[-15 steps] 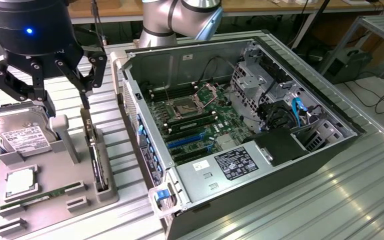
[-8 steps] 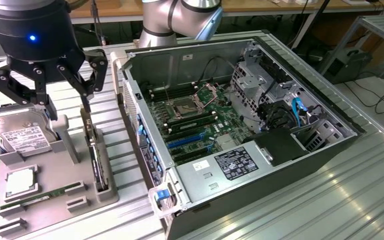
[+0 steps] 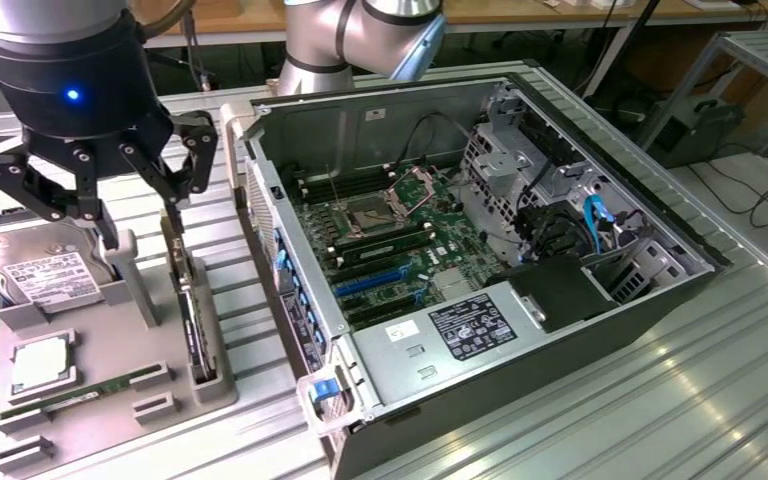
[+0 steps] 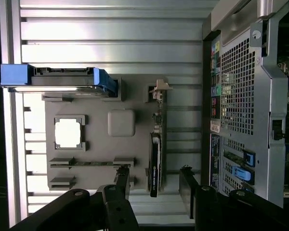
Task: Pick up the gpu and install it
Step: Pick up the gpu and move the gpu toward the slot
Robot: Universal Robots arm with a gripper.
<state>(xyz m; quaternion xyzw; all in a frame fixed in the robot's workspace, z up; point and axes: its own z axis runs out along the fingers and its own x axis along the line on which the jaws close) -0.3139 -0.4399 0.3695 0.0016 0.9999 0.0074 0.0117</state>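
The gpu [image 3: 192, 320] stands on its edge in a slot of the grey parts holder [image 3: 117, 330], a thin dark card left of the computer case. In the wrist view the gpu [image 4: 155, 159] appears edge-on, with its pale bracket end [image 4: 159, 89] farther from the camera. My gripper [image 3: 144, 237] hangs open just above the card's far end, holding nothing. In the wrist view the gripper [image 4: 155, 185] straddles the card's line, one black finger [image 4: 123, 180] on each side.
The holder also carries a silver hard drive [image 3: 37, 270] in a blue caddy [image 4: 58, 79], a processor [image 3: 40, 362] and a green memory stick [image 3: 77, 395]. The open computer case [image 3: 651, 290] lies at the exterior view's right, motherboard [image 3: 398, 240] with blue slots [image 3: 371, 283] exposed.
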